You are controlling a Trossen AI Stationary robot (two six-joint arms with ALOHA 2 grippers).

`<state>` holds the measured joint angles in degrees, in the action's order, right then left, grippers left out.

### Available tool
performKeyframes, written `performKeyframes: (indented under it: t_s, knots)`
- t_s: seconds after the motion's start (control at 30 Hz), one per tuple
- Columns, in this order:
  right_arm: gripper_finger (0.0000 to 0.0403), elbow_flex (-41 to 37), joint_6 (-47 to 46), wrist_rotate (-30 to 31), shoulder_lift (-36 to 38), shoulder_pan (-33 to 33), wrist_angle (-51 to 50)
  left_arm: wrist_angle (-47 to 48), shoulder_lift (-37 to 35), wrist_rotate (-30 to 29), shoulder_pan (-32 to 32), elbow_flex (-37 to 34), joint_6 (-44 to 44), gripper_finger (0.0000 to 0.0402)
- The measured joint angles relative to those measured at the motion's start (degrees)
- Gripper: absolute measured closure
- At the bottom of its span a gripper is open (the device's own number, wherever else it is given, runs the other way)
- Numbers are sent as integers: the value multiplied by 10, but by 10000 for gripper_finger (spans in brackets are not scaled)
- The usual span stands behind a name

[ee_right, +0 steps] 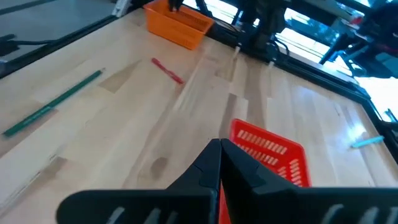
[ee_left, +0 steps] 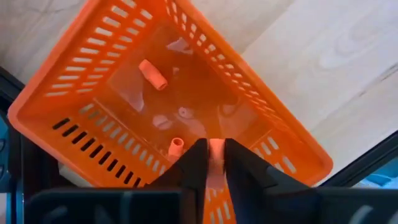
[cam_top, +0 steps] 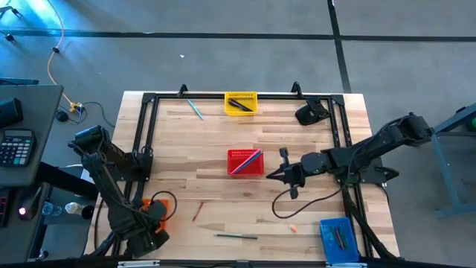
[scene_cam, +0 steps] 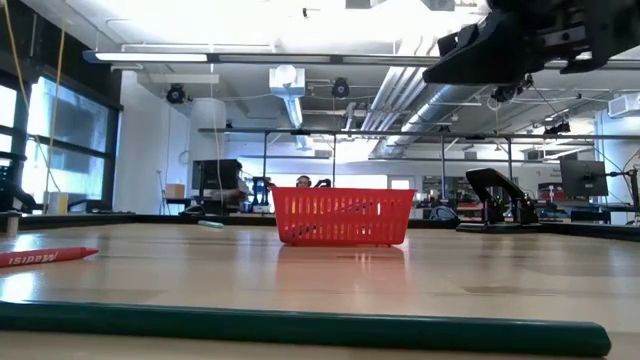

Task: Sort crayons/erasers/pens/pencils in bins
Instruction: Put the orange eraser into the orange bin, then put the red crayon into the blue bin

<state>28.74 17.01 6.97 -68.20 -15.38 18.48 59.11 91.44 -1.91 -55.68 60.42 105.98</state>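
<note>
My left hand (ee_left: 211,163) above the orange bin (ee_left: 93,81)

It pinches an eraser (ee_left: 216,158) between slightly parted fingers; two erasers lie inside. My right hand (cam_top: 286,176), clenched empty, hovers beside the red bin (cam_top: 236,155).

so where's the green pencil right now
In the high view the green pencil lies flat near the table's front edge, between the orange bin and the blue bin.

Left pincer (ee_left: 211,163) pinching, right pincer (ee_right: 220,163) closed
</note>
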Motion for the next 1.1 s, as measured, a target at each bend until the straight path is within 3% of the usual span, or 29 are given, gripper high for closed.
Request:
performKeyframes:
  t_s: [0.27,0.5,0.77,0.9,1.1]
  knots:
    - [403,0,0,-16,0,31,-2,1,-9,7,16,0,-41,297]
    - [403,0,-2,-32,0,59,-2,11,-63,11,53,0,-94,265]
    - [403,-2,-28,-38,0,87,3,-47,-103,-43,120,0,-199,285]
    - [403,-36,-38,-55,0,101,75,-101,-63,-48,164,0,-253,304]
    - [403,-63,-59,-60,0,105,136,-156,9,-50,207,0,-267,305]
